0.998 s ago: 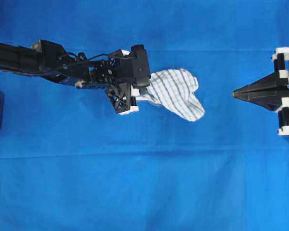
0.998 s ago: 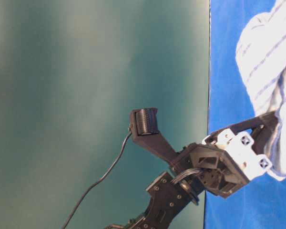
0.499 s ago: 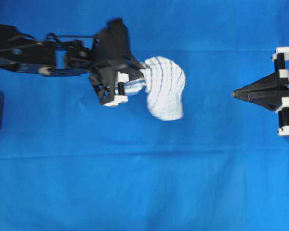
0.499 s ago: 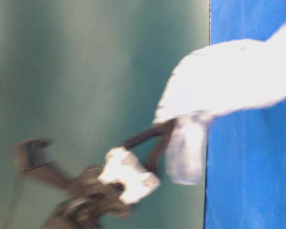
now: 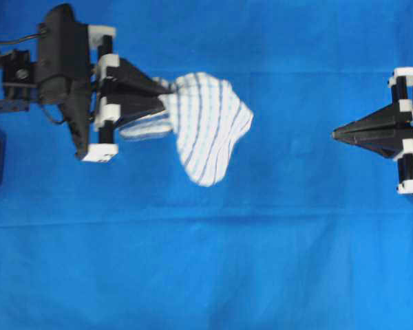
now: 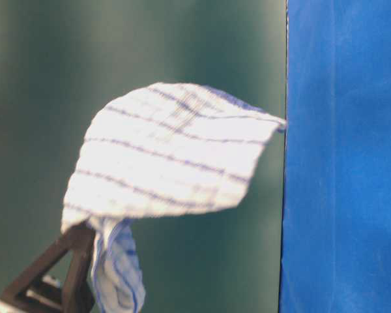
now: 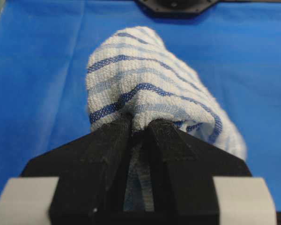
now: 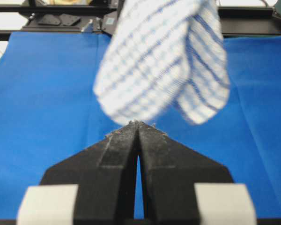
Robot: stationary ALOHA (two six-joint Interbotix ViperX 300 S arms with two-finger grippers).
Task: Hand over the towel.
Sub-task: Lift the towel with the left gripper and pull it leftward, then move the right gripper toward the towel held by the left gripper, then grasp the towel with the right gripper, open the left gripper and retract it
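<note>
Up at nine o'clock in the overhead view I have the left pincer [image 5: 166,104] clamped on one corner of the towel [image 5: 206,127], which hangs in the air above the blue cloth [image 5: 206,275] on the bench. My right pincer [image 5: 336,133] waits at three o'clock, well apart, jaws pressed together on nothing. My worry: the grip is only on a thin bunched edge, so a quick swing could shake it loose, and the right jaws must part before they can take it
</note>
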